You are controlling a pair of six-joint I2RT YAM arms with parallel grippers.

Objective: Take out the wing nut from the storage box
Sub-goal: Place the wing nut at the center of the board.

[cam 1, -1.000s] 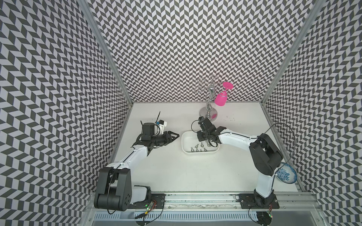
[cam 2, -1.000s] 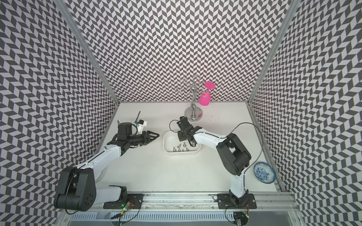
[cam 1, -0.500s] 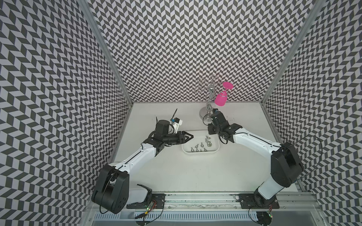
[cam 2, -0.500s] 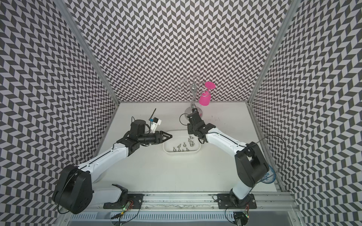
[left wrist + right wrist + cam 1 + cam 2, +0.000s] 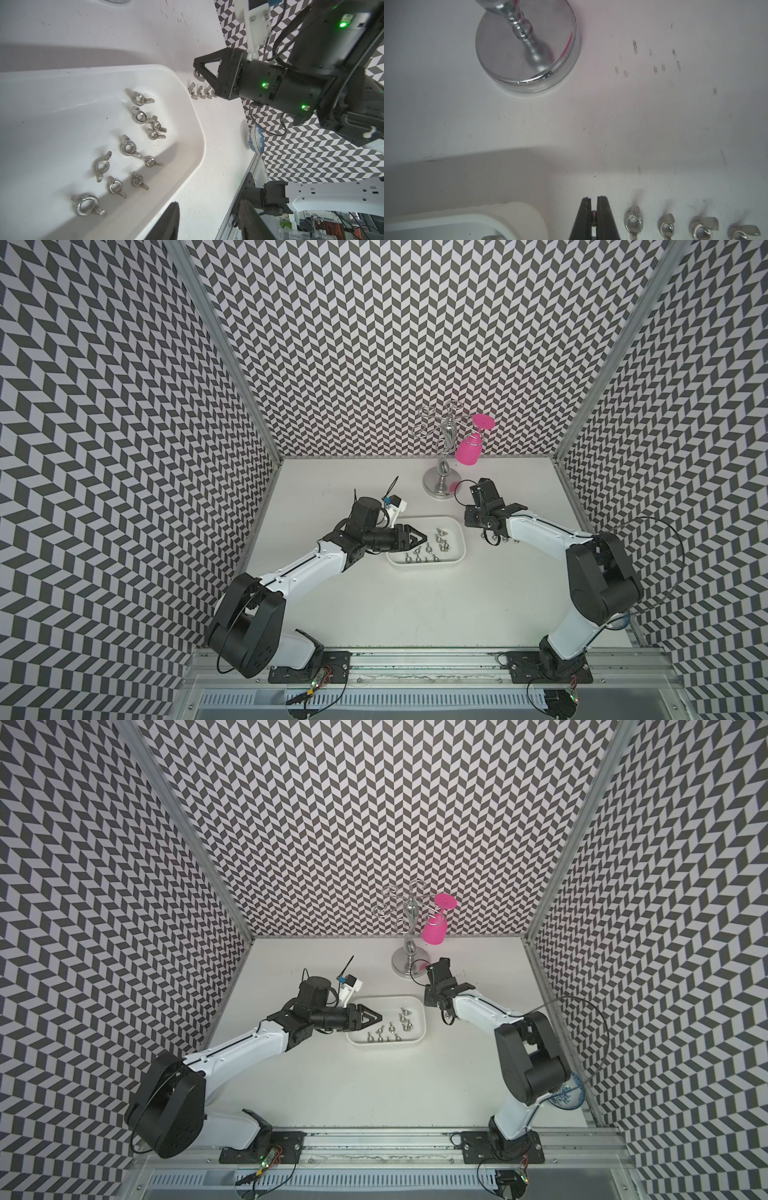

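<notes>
The right fingers (image 5: pixel 207 69) are clenched on one wing nut (image 5: pixel 196 74), pinched at their very tips. In the right wrist view only a sliver of it shows between the closed pads. That nut is outside the storage box (image 5: pixel 428 568), just beside the short end nearer the right arm and low over the white surface (image 5: pixel 415 614) (whether it touches down I cannot tell). Next to it a row of wing nuts (image 5: pixel 666 226) lies on the surface, four of them visible in the right wrist view, close together and clear of the box. Inside the box about ten loose wing nuts (image 5: pixel 128 147) lie scattered across its floor. The left fingers (image 5: pixel 172 220) are released and hold nothing, hovering over the opposite end of the box. A chrome stand (image 5: pixel 441 485) with a pink glass (image 5: pixel 467 452) hanging on it stands behind the box. A blue-patterned bowl (image 5: pixel 565 1094) sits near the right arm's base.
</notes>
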